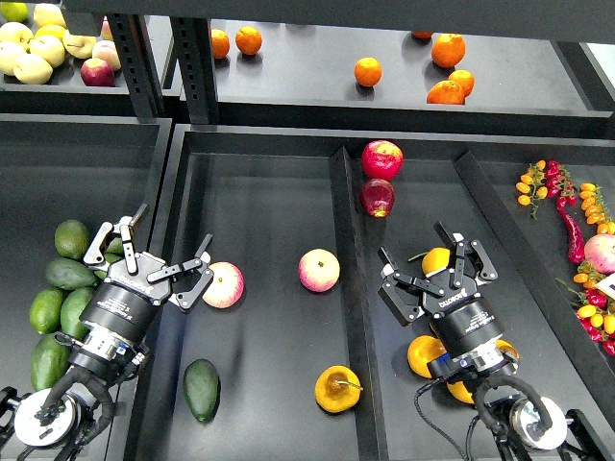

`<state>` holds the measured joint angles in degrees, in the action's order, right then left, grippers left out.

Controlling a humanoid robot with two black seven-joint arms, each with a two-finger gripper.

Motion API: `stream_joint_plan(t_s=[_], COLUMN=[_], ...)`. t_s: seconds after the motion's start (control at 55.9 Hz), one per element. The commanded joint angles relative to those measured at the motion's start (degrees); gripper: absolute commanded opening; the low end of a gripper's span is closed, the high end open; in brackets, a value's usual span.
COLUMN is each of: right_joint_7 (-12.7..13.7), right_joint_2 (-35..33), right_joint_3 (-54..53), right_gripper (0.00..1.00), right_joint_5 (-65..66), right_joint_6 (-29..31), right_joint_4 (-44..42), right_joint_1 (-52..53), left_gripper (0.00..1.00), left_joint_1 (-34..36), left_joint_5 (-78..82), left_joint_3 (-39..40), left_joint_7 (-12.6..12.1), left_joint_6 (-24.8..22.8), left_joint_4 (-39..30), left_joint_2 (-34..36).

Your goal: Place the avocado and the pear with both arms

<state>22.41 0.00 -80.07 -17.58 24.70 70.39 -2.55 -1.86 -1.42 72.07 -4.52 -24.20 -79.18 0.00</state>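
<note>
Avocado (202,389): dark green, smooth, egg-shaped, lying in middle tray (259,211), near front left. Pear (337,389): yellow-orange, lumpy, thin brown stem, same tray, front right. Two pink-yellow apples (319,270) farther back in tray. Left pincer (159,252) spread, empty, over tray's left wall beside avocado pile (60,307). Right pincer (432,252) spread around yellow fruit (437,260); contact cannot be told.

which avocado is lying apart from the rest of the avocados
The avocado alone in the middle tray, near its front-left corner. The other avocados are clustered in the left compartment beside the left gripper.
</note>
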Motion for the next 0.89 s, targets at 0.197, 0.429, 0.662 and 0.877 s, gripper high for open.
stream_joint_plan(t_s=[0.197,0.429,0.662,0.877], right_joint_7=[0.0,0.0,0.0,0.0], right_joint_2=[0.0,0.0,0.0,0.0], right_joint_3=[0.0,0.0,0.0,0.0], right_gripper=[0.99,0.99,0.99,0.99], right_joint_5=[0.0,0.0,0.0,0.0], right_joint_6=[0.0,0.0,0.0,0.0], right_joint_4=[0.0,-0.1,-0.1,-0.1], right_joint_1=[0.0,0.0,0.0,0.0], left_gripper=[1.0,1.0,1.0,1.0], left_joint_1=[0.1,0.9,0.5,4.1], left_joint_5=[0.0,0.1,0.1,6.4], left_joint_3=[0.1,1.1,1.1,-1.5], left_joint_7=[-0.8,-3.0,-3.0,-6.1], left_joint_6=[-0.3,-0.3,-0.3,-1.2], left_joint_4=[0.1,0.2,0.1,0.7], left_joint_2=[0.0,0.0,0.0,0.0])
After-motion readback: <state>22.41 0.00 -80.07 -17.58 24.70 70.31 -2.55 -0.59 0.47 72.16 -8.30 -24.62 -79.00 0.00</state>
